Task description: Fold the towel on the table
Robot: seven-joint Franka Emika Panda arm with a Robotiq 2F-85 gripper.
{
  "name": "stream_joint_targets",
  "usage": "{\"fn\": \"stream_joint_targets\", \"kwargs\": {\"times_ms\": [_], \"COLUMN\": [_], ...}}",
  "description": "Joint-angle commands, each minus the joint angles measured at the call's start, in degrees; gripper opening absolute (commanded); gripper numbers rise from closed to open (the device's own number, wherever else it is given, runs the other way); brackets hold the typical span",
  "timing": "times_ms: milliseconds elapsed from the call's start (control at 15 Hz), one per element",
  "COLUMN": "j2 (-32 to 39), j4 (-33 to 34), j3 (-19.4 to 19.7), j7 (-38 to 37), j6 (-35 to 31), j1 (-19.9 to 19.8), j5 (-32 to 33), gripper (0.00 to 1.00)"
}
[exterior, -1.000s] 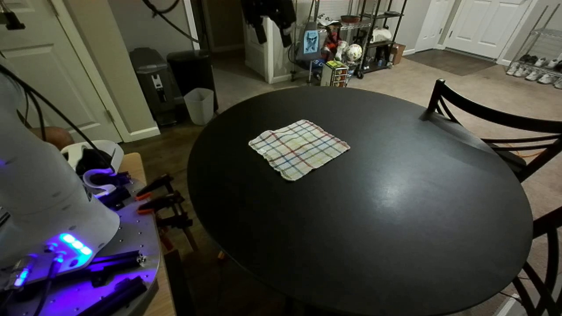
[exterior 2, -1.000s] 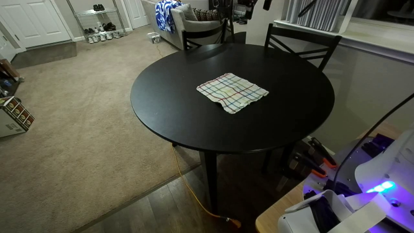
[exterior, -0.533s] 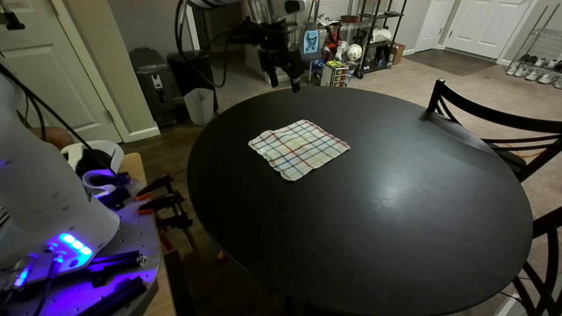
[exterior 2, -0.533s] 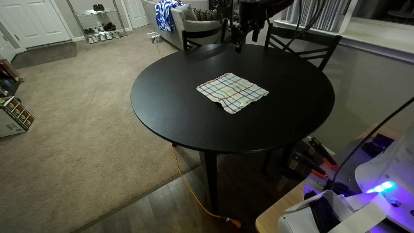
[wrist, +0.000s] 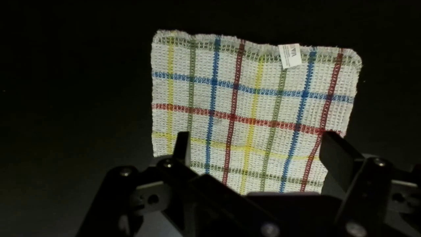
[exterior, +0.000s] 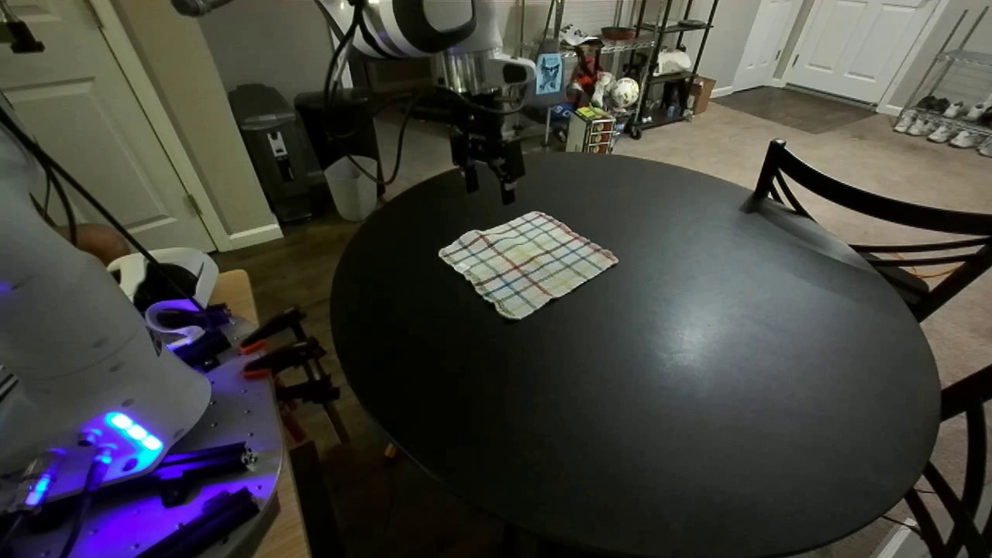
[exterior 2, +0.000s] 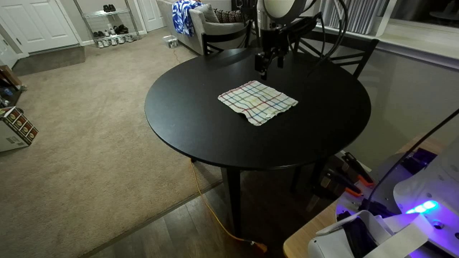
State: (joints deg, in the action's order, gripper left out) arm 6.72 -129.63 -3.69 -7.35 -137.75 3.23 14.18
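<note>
Gripper (exterior: 490, 191): you have it spread wide, gripping nothing, above the table (exterior: 659, 418).
Towel (exterior: 528, 263): unfolded on the table, apart from your gripper.
Tag (wrist: 290, 56): at the towel's edge.

The table (exterior: 643, 434), with the towel (exterior: 529, 263) resting on it and your gripper (exterior: 489, 194) above. In an exterior view, you find a chair (exterior: 868, 196) right of the table and a wastebasket (exterior: 350, 191) behind it to the left; in an exterior view, a couch (exterior 2: 206, 25) behind the table and a box (exterior 2: 16, 129) to its left.
</note>
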Motion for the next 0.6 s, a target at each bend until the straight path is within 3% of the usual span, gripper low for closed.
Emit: {"fn": "stream_joint_targets", "kwargs": {"times_ms": [0, 267, 533], "j2": [0.0, 0.0, 0.0], "j4": [0.1, 0.1, -4.3], "j3": [0.4, 0.5, -1.2], "j7": [0.1, 0.2, -5.4], "j6": [0.3, 0.3, -3.8], "j1": [0.6, 0.6, 4.0], "j5": [-0.1, -0.1, 2.6], "gripper": [1.0, 1.0, 1.0]}}
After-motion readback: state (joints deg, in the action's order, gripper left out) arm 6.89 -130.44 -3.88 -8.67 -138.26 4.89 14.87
